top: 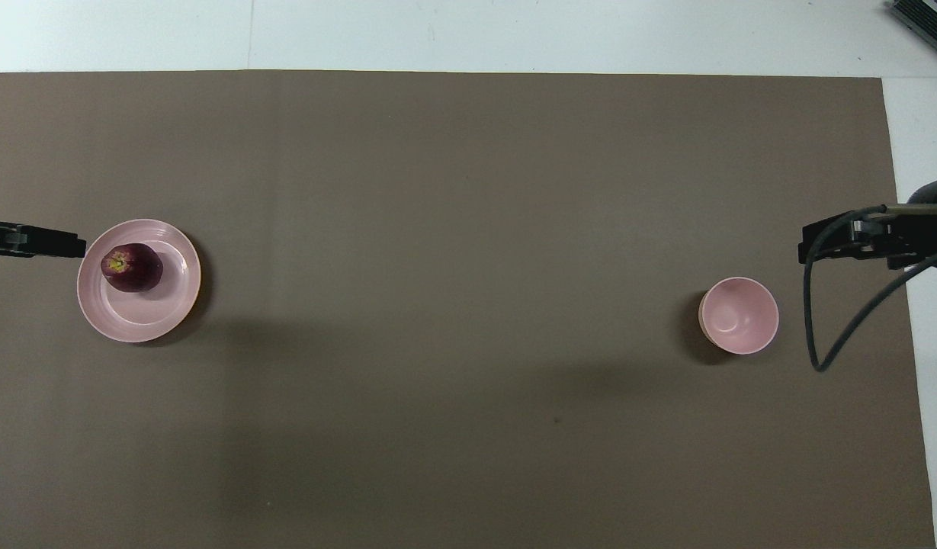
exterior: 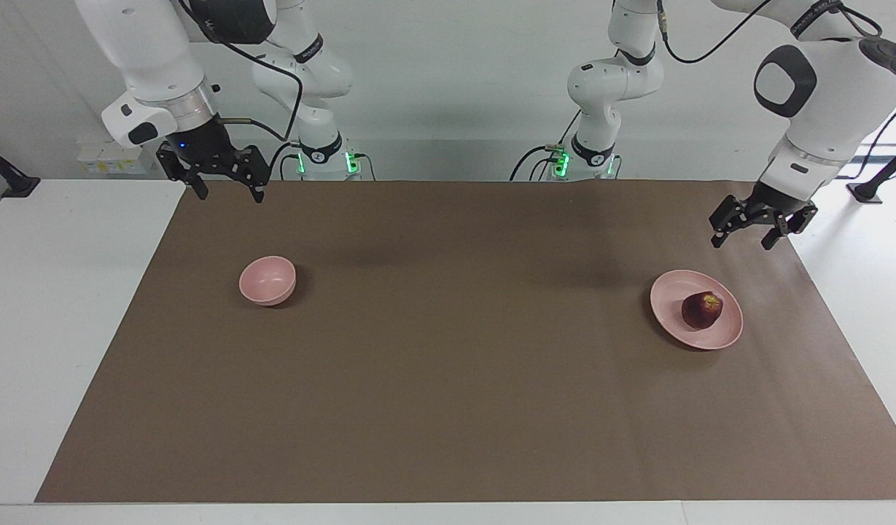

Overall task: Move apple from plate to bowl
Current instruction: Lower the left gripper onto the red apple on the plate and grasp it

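Pre-grasp — apple (exterior: 702,310) sits on plate (exterior: 679,286), lower right of facing view; bowl (exterior: 267,280) mid-left, empty. Left gripper (exterior: 762,231) above plate, fingers spread, holding nothing — next, judged: descend onto apple. Right gripper (exterior: 227,182) upper left, fingers apart, waiting.

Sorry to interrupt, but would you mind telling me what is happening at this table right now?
Nothing is being handled yet. The apple sits on the plate at the left arm's end; the bowl stands empty at the right arm's end. The left gripper hangs open by the plate; the right gripper waits open, raised.
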Tool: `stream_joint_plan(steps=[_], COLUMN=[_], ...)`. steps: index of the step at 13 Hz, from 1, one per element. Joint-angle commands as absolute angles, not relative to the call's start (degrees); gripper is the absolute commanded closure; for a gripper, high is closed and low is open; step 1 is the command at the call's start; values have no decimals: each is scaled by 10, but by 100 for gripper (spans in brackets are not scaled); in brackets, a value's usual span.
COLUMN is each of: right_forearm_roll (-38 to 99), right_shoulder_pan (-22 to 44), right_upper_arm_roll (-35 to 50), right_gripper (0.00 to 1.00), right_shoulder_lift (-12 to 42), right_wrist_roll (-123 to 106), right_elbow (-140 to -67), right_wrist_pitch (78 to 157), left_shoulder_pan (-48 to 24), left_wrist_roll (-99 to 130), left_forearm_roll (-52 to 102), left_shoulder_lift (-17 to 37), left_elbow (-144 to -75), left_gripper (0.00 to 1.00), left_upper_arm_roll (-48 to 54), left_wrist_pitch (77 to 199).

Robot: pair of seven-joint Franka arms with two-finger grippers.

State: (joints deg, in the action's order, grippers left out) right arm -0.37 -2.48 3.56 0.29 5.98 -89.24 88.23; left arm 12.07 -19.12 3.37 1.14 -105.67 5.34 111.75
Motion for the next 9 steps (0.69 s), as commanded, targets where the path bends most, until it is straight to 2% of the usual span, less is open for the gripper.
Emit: stream_joint_plan(steps=[1,3,6,9], right_forearm_roll=[6,6,6,6], right_shoulder_pan=[-32,-32,-32,-32], right_upper_arm_roll=[39,40,40,40], right_gripper=[0,0,0,0], right_shoulder_lift=[-4,-4,-4,-4], right_wrist_roll=[41,42,42,42], right_elbow=[-903,-903,-903,-903], right_wrist_pitch=[889,889,887,886], left_shoulder_pan=[132,125,127,127], left_wrist_roll=[-276,-308,-425,-443], left_forearm_roll=[38,38,38,38], left_shoulder_lift=[63,95,102,113], left_elbow=[-1062,-1074,-1122,-1130], left_gripper=[0,0,0,0], left_upper_arm_roll=[58,59,59,59], left_wrist_pitch=[1167,1186,1231,1252])
